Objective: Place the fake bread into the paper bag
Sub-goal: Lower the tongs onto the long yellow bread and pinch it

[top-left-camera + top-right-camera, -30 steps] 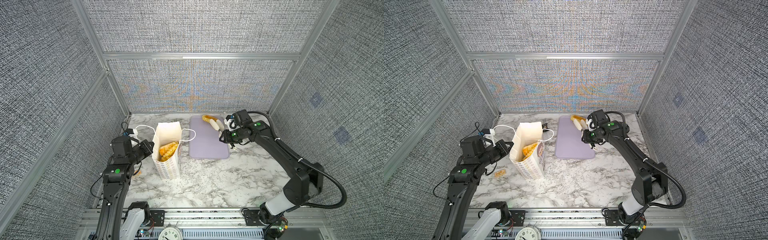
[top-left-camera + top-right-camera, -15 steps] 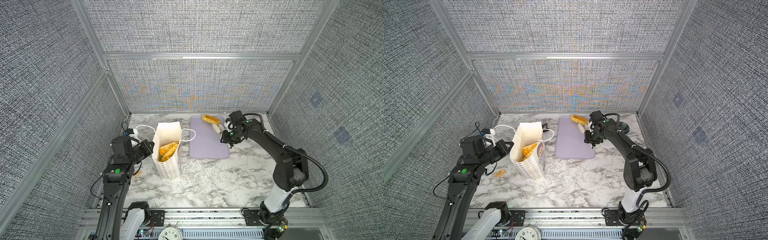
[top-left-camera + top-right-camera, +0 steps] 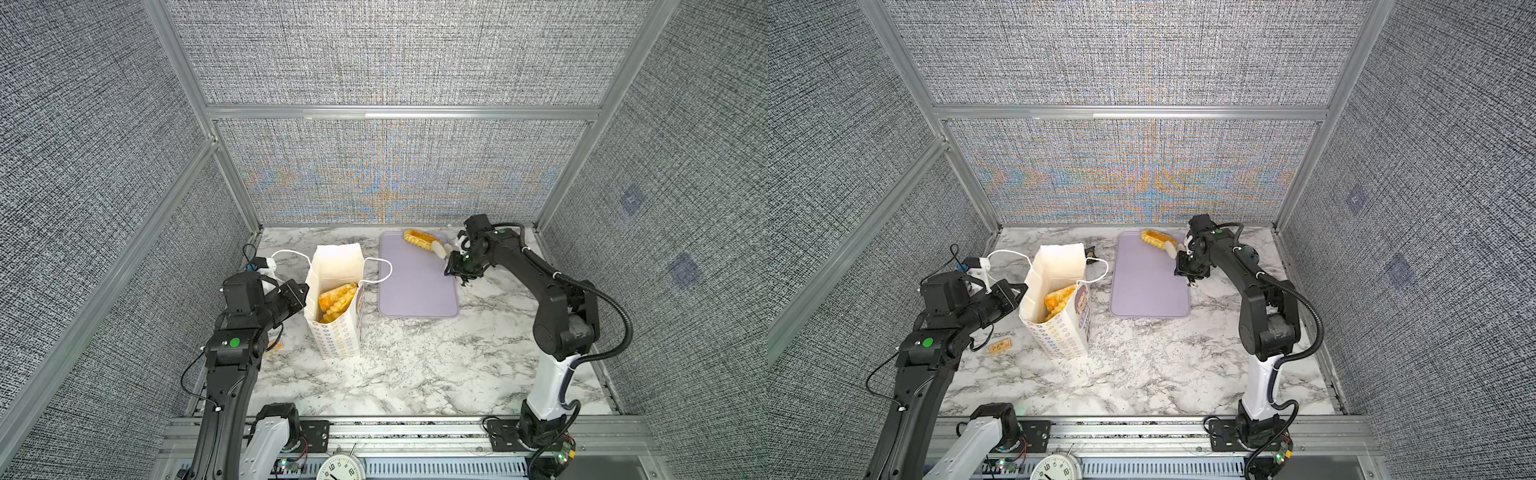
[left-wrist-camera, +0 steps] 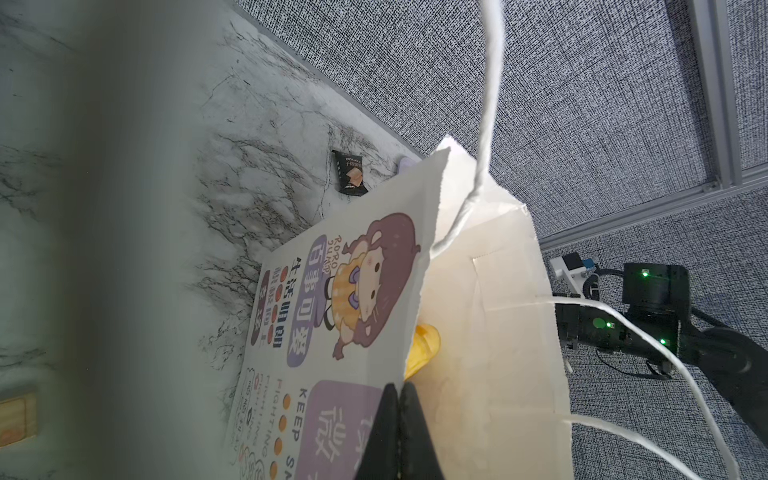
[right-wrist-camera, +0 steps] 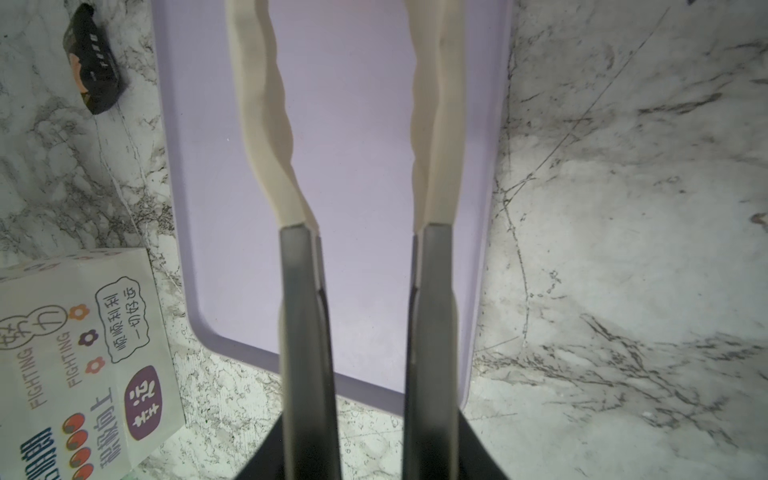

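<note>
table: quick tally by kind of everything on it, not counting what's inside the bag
paper bag: 1
lavender tray: 1
fake bread, on the tray: 1
dark snack packet: 1
small tan block: 1
dark round object: 1
total: 6

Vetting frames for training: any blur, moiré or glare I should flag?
Both top views: sharp and evenly lit, but rainbow moiré on the back wall. Left wrist view: a wide out-of-focus band covers one side; the paper bag print is readable. Right wrist view: right gripper's fingers soft near the lens, marble table veins crisp.
</note>
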